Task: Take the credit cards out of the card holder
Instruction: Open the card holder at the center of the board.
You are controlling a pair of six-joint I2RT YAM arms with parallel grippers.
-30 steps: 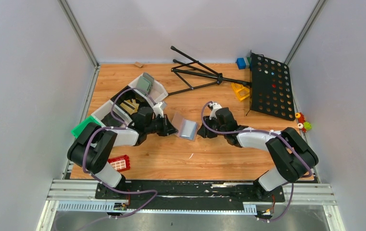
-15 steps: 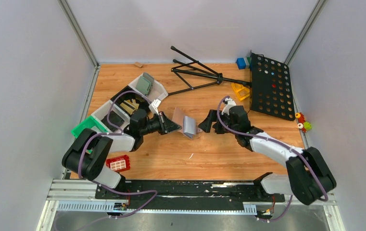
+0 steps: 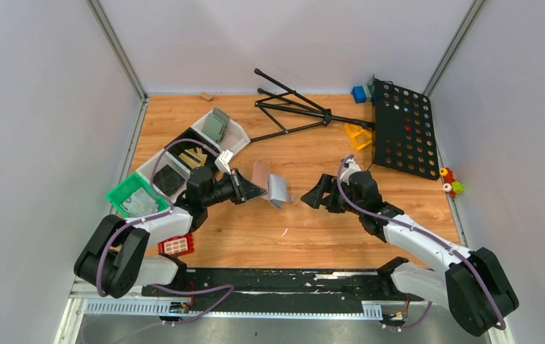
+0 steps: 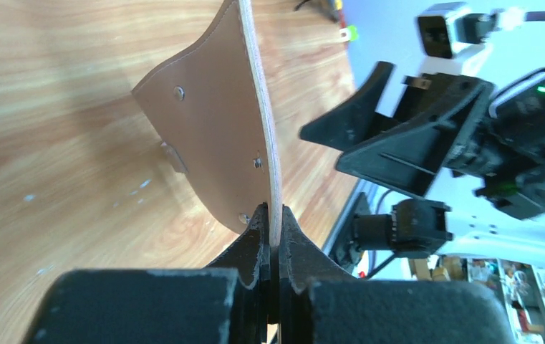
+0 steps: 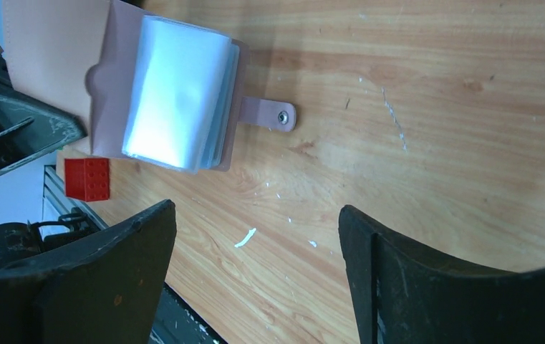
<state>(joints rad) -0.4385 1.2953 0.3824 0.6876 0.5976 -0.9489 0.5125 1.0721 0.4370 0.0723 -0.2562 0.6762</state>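
Observation:
The card holder (image 3: 274,188) hangs open above the table's middle, with a salmon-tan cover and a stack of pale blue-grey sleeves (image 5: 176,93). My left gripper (image 3: 253,190) is shut on the edge of its tan cover (image 4: 215,129), jaws pinched at the cover's lower rim (image 4: 273,222). My right gripper (image 3: 318,196) is open and empty, a short way right of the holder and not touching it; its fingers frame bare wood (image 5: 255,211). No black credit cards show; whatever the sleeves hold is hidden.
A white compartment tray (image 3: 235,136) with a grey-green holder (image 3: 215,126) sits at the left. A green basket (image 3: 134,195) and a red brick (image 3: 177,244) lie near the left arm. A black folding stand (image 3: 291,107) and a perforated black panel (image 3: 404,129) are at the back right.
My right gripper has drawn back to the right, away from the holder, with its jaws open. My left gripper has moved up, still holding the holder.

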